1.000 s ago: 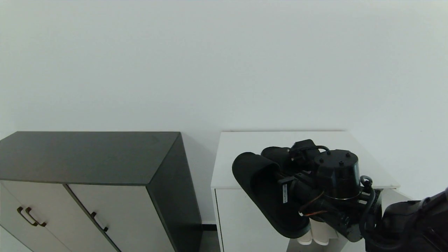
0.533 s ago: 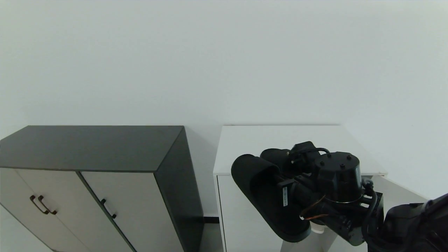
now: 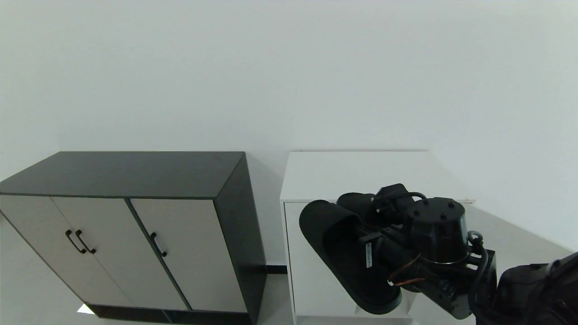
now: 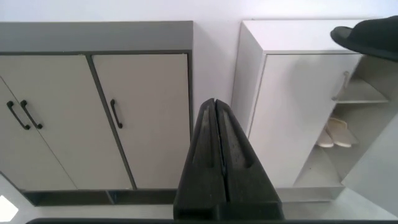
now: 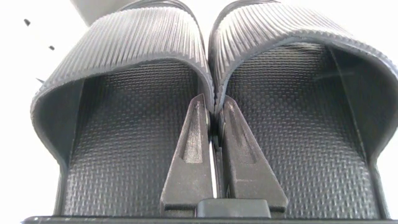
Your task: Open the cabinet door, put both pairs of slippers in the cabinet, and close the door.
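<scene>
Floor (image 3: 22, 289), dark cabinet (image 3: 126, 174), white cabinet (image 3: 352, 171) beside it

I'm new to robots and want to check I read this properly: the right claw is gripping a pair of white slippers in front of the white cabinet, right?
Not quite: the slippers in the right claw are black, not white. The right wrist view shows the claw shut on the pair's inner walls. The rest holds: they are held in front of the white cabinet.
</scene>
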`<state>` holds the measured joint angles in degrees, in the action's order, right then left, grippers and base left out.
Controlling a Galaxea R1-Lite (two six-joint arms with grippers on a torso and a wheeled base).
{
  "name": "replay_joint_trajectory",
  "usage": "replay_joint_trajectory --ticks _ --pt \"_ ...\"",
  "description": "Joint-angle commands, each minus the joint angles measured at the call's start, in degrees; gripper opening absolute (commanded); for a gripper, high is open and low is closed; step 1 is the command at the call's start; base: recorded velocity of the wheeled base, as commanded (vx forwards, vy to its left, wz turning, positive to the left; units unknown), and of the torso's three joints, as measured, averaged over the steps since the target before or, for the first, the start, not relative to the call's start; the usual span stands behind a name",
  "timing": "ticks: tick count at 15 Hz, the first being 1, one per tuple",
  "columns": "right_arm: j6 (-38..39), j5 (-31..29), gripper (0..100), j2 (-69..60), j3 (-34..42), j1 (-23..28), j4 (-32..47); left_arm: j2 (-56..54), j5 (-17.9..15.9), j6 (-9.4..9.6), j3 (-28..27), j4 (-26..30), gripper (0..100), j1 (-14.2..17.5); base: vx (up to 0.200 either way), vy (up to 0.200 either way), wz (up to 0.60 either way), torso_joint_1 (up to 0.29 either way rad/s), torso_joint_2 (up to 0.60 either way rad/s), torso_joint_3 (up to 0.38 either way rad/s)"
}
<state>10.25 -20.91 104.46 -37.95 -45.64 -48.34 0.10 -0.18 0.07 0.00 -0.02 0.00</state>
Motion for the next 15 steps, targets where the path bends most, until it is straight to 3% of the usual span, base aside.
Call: replay_joint_trajectory --ticks 1,8,15 --pt "-0.06 -0.01 0 0.04 0.68 -0.06 -0.09 -0.01 0.01 0.01 0.0 0.02 0 0.0 0.0 0.0 0.0 0.0 0.0 0.0" --pt "-0.67 -0.01 0 0.48 1.12 -0.33 -1.06 -0.01 0.01 0.01 0.0 0.02 0 0.0 0.0 0.0 0.0 0.0 0.0 0.0" --pt "-0.67 0.08 0 0.74 1.65 -0.33 -1.15 -0.01 0.01 0.01 0.0 0.02 0 0.0 0.0 -0.2 0.0 0.002 0.0 0.0"
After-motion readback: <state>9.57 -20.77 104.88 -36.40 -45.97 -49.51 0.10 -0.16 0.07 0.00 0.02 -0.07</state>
